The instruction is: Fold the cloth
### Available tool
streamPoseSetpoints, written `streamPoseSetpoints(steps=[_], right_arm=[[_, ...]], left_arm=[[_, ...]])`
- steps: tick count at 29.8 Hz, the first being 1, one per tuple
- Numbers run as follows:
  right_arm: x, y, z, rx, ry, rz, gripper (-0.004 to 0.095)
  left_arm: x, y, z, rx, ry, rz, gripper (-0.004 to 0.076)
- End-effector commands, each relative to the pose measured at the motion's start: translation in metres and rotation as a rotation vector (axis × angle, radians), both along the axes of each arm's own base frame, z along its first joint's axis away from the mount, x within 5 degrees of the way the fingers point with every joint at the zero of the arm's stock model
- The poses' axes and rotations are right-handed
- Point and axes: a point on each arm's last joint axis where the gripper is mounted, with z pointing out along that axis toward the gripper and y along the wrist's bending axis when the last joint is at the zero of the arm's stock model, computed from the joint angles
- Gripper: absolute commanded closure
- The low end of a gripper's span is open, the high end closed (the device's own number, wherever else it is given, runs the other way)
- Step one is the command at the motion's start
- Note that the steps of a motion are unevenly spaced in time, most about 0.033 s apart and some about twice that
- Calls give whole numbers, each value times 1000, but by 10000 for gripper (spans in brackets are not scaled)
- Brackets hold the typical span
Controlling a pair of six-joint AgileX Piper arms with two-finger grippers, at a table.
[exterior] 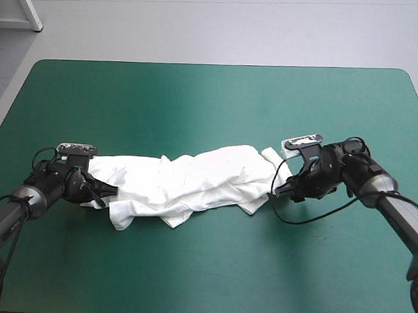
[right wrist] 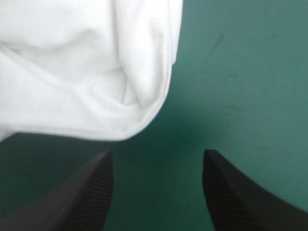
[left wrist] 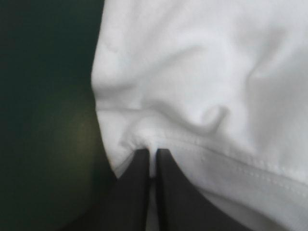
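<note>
The white T-shirt [exterior: 187,180] lies stretched in a long rumpled band across the middle of the teal-green table. At its left end my left gripper [exterior: 109,191] is shut on the T-shirt [left wrist: 202,96], the hemmed edge pinched between the black fingertips [left wrist: 144,163]. At the right end my right gripper [exterior: 276,193] stands open just short of the T-shirt [right wrist: 82,67]. Its fingers [right wrist: 91,187] are apart, with only table between them and a rounded fold of fabric just ahead.
Bare teal-green cover [exterior: 219,101] extends beyond the shirt toward the far edge, and more of it [exterior: 210,276] lies between the shirt and the near edge.
</note>
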Motion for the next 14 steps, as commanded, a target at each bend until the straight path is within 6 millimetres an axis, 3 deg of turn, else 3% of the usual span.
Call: streamPoseSetpoints(steps=[1, 5, 11, 14], right_arm=[[16, 5, -4, 42, -53, -15, 384], [27, 12, -22, 72, -47, -2, 383], [36, 16, -31, 97, -77, 17, 385], [40, 17, -34, 104, -103, 10, 489]], left_arm=[[-11, -2, -30, -30, 126, 41, 729], [-11, -3, -30, -49, 117, 55, 729], [-11, -3, -30, -53, 123, 60, 729], [-11, -4, -30, -59, 119, 64, 729]])
